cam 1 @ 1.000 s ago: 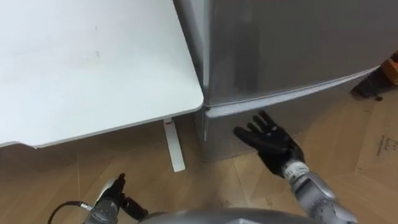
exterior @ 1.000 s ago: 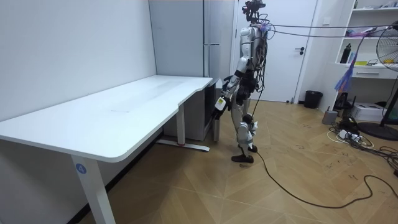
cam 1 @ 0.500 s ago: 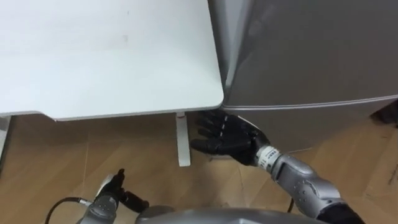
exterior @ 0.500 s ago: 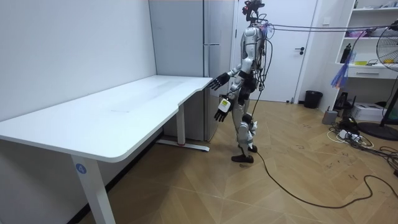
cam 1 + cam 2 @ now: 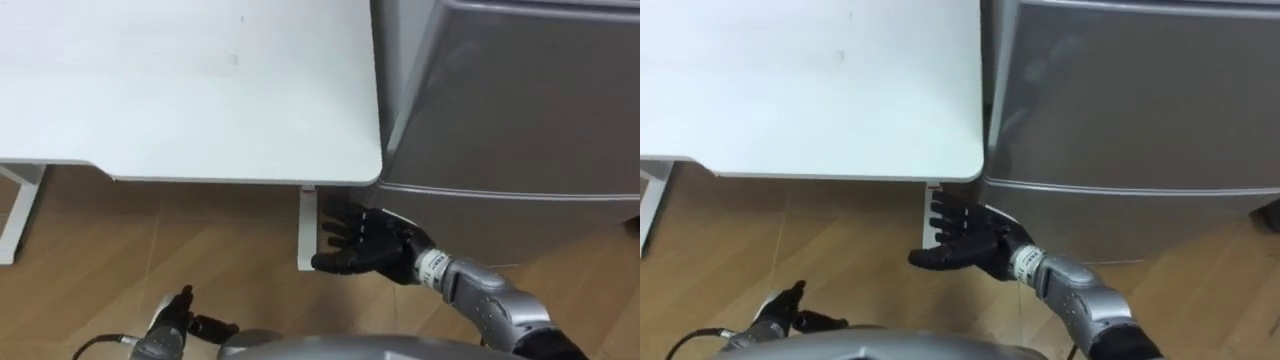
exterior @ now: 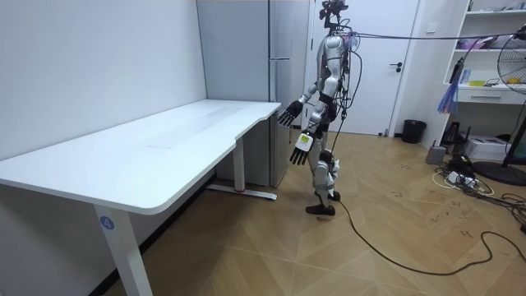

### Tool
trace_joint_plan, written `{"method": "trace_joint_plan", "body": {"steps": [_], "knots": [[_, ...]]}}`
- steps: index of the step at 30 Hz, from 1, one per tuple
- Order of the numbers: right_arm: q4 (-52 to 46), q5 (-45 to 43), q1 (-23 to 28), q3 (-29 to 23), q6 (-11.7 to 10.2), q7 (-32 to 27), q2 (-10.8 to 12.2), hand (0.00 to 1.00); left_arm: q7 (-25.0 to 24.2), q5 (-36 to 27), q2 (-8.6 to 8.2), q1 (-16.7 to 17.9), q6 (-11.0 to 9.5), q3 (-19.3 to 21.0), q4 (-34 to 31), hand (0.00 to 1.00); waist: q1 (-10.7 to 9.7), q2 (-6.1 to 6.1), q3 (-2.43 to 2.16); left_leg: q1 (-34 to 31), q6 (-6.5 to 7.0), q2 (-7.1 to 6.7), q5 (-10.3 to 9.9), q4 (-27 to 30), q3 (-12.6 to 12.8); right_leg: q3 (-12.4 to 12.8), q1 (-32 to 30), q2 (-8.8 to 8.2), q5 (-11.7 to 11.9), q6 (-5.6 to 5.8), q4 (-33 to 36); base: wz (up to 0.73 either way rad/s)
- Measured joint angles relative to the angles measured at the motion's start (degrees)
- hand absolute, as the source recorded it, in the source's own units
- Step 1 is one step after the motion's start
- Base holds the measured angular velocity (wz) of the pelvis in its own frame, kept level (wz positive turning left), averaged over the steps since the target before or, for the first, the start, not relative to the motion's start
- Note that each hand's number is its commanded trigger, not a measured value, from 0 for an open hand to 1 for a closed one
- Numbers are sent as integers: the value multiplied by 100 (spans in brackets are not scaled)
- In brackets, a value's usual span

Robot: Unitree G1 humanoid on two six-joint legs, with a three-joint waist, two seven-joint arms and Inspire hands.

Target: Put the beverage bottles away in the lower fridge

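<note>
our left hand [image 5: 180, 312] hangs low over the wooden floor [image 5: 100, 250], fingers loose and apart, holding nothing. a little farther out, our right hand [image 5: 365, 245] reaches forward with its fingers [image 5: 335, 215] straight and spread, empty, just beside the desk leg [image 5: 306, 228] at the left edge of the lower fridge door [image 5: 520, 225]; we cannot tell if it touches. that door is closed. beyond lies the white desk [image 5: 200, 100], its corner against the grey fridge [image 5: 520, 90], where we stand.
</note>
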Motion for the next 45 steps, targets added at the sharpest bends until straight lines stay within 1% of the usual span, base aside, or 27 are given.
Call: {"method": "trace_joint_plan", "body": {"steps": [2, 5, 9, 11, 12, 14, 15, 17, 18, 19, 20, 23, 25, 28, 31, 33, 34, 35, 38, 41, 42, 44, 45], "knots": [[337, -127, -9, -89, 84, -14, 10, 0, 20, -91, -2, 94, 18, 95, -52, 0, 26, -31, -10, -16, 5, -31, 1, 34, -130, -63, 64, -19, -2, 4, 7, 30], [708, -299, -85, -215, 111, -55, 39, 0, 17, -84, -5, 123, 76, 158, -45, 0, 30, -40, -1, -74, 32, -64, -14, 91, -265, -166, 96, -36, -5, 8, 10, 24], [1309, -326, -148, -348, 107, -115, 72, 0, 18, -79, -13, 265, 113, 146, -43, 0, 43, -24, 0, -140, 60, -74, -32, 156, -331, -269, 104, -59, -10, 16, 11, 14], [1689, -316, -180, -353, 99, -214, 83, 0, 5, -75, -18, 328, 177, 146, -28, 0, 37, -9, 4, -196, 66, -77, -35, 205, -356, -386, 98, -69, -10, 17, 11, 12], [1902, -309, -174, -381, 91, -292, 101, 0, 5, -45, -25, 350, 178, 155, -11, 0, 22, 0, 4, -203, 66, -82, -35, 226, -397, -428, 113, -74, -10, 18, 11, 13], [2210, -289, -154, -519, 88, -393, 135, 0, 5, 56, -29, 414, 177, 157, -8, 0, 18, 28, 11, -198, 67, -89, -36, 262, -430, -436, 146, -75, -10, 18, 13, 10], [2289, -269, -153, -539, 83, -440, 133, 0, 5, 111, -30, 428, 177, 157, -1, 0, 18, 37, 16, -188, 68, -89, -36, 265, -437, -433, 159, -75, -10, 19, 12, 6], [2629, -61, -133, -629, -8, -587, 121, 0, 10, 373, -34, 505, 180, 153, 7, 0, -7, 64, 22, -161, 68, -95, -37, 273, -476, -403, 202, -70, -18, 31, 9, 7], [2698, -7, -110, -674, -35, -619, 121, 0, 10, 386, -39, 515, 179, 153, 14, 0, -12, 66, 22, -158, 68, -113, -37, 275, -486, -385, 211, -70, -26, 45, 9, 9], [2869, 84, -77, -795, -99, -685, 126, 0, 15, 503, -65, 516, 179, 158, 68, 0, -16, 77, 23, -162, 67, -145, -37, 280, -510, -359, 216, -70, -34, 58, 8, 6], [3027, 137, -37, -932, -143, -757, 124, 0, 13, 642, -106, 524, 185, 194, 126, 0, -10, 94, 23, -177, 67, -148, -37, 294, -515, -324, 214, -71, -40, 67, 7, 4], [3396, 333, 43, -1120, -207, -966, 113, 0, -36, 822, -127, 608, 212, 219, 128, 0, -22, 120, 20, -193, 65, -154, -35, 324, -550, -321, 229, -70, -46, 78, 6, 5], [3591, 483, 103, -1217, -225, -1035, 115, 0, -78, 925, -155, 638, 214, 304, 128, 0, -33, 142, 22, -200, 65, -161, -36, 349, -580, -328, 247, -70, -47, 79, 6, 8], [3822, 597, 137, -1223, -227, -1123, 121, 0, -168, 1007, -192, 637, 216, 406, 131, 0, -43, 169, 20, -197, 65, -163, -36, 378, -586, -321, 257, -72, -49, 82, 7, 2], [4082, 624, 167, -1314, -245, -1181, 128, 0, -201, 1260, -249, 635, 219, 466, 186, 0, -43, 204, 16, -144, 65, -163, -36, 393, -574, -322, 286, -77, -50, 83, 8, -1], [4244, 640, 175, -1421, -225, -1191, 133, 0, -251, 1335, -275, 637, 233, 469, 269, 0, -82, 230, -4, -111, 65, -158, -37, 393, -571, -321, 306, -79, -53, 87, 14, 0], [4310, 712, 195, -1474, -213, -1201, 133, 0, -285, 1367, -298, 625, 239, 480, 375, 0, -129, 223, -5, -95, 65, -156, -37, 390, -573, -314, 317, -82, -54, 89, 15, 0], [4301, 786, 272, -1550, -215, -1213, 133, 0, -305, 1375, -328, 606, 290, 487, 410, 0, -149, 227, -12, -91, 65, -156, -37, 389, -564, -285, 316, -84, -55, 89, 14, -4], [4321, 925, 379, -1738, -198, -1239, 135, 0, -313, 1375, -363, 608, 348, 503, 452, 0, -170, 240, -16, -71, 66, -154, -34, 387, -505, -188, 313, -91, -72, 97, 11, -10], [4443, 920, 379, -1929, -144, -1250, 156, 0, -309, 1375, -363, 611, 416, 711, 558, 0, -227, 225, -13, -22, 62, -160, -30, 379, -444, -127, 335, -94, -99, 90, 5, -11], [4443, 910, 377, -1945, -138, -1251, 156, 0, -311, 1378, -363, 603, 435, 722, 590, 0, -245, 220, -13, -19, 62, -161, -30, 379, -433, -116, 335, -103, -119, 87, 2, -8], [4437, 1050, 388, -1931, -139, -1251, 164, 0, -324, 1485, -364, 607, 470, 742, 592, 0, -288, 208, -13, -20, 68, -169, -20, 369, -398, 23, 297, -118, -203, 81, -4, -6], [4439, 1085, 396, -1931, -139, -1253, 172, 0, -325, 1485, -357, 607, 473, 741, 592, 0, -293, 206, -13, -18, 68, -167, -19, 365, -396, 35, 296, -117, -205, 80, -4, -5]]}}
